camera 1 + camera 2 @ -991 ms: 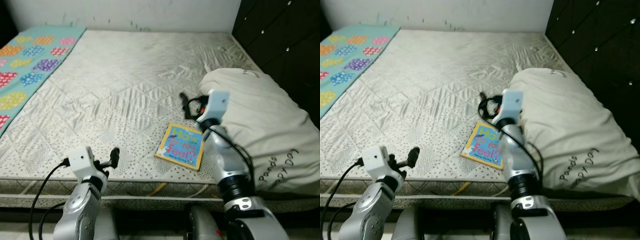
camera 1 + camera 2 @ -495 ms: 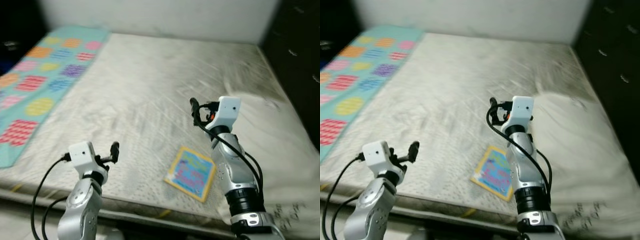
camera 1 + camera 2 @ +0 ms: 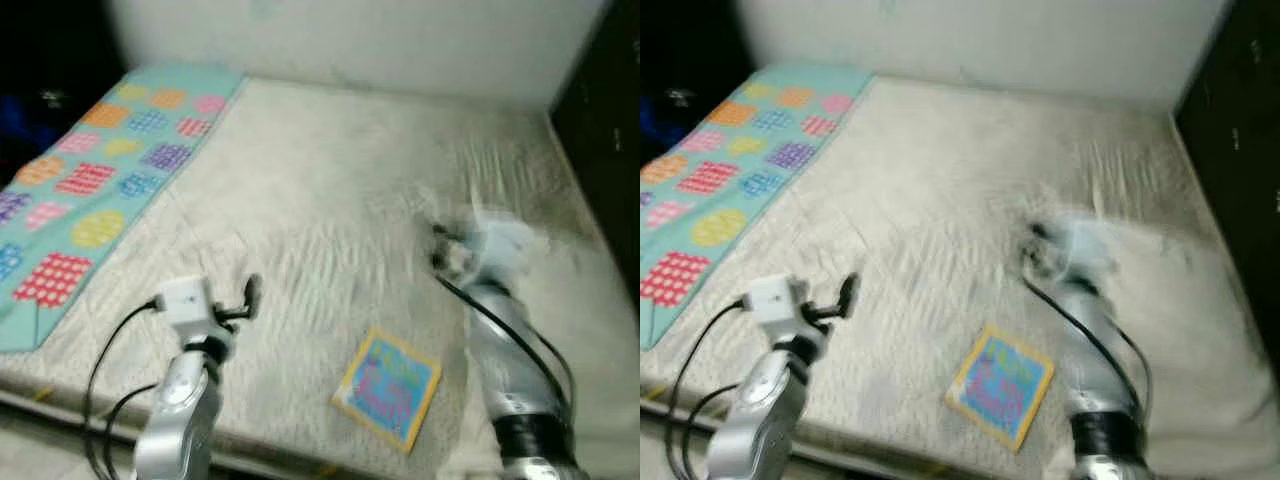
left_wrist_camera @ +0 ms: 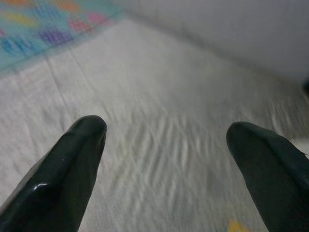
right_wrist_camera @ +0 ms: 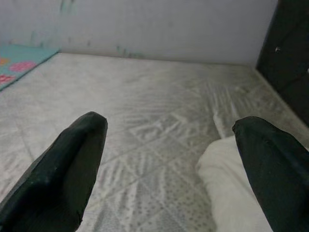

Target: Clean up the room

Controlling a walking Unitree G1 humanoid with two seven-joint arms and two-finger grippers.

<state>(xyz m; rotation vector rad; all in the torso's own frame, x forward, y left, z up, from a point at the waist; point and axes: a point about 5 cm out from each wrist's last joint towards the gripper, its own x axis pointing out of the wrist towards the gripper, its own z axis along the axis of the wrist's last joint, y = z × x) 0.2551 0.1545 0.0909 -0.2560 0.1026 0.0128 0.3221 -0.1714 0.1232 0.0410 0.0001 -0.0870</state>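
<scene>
I can see a thin yellow-edged blue picture book [image 3: 388, 388] lying flat near the front edge of the quilted off-white mattress [image 3: 330, 200], between my two arms, but the blur leaves its cover lettering unreadable. My left gripper [image 4: 166, 145] hovers above the mattress with its black fingers spread wide and nothing between them, and my right gripper [image 5: 169, 145], smeared in the head views, is likewise wide apart and empty, a white pillow [image 5: 227, 193] below it. A teal blanket with coloured patches [image 3: 100, 170] covers the mattress's left side, a pale wall [image 3: 350, 40] stands behind and a dark headboard [image 3: 1240, 130] rises on the right.

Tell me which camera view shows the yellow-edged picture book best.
The left eye view: the yellow-edged picture book lies whole on the mattress there, though blurred. The right eye view shows it likewise; the left wrist view catches a yellow corner.
</scene>
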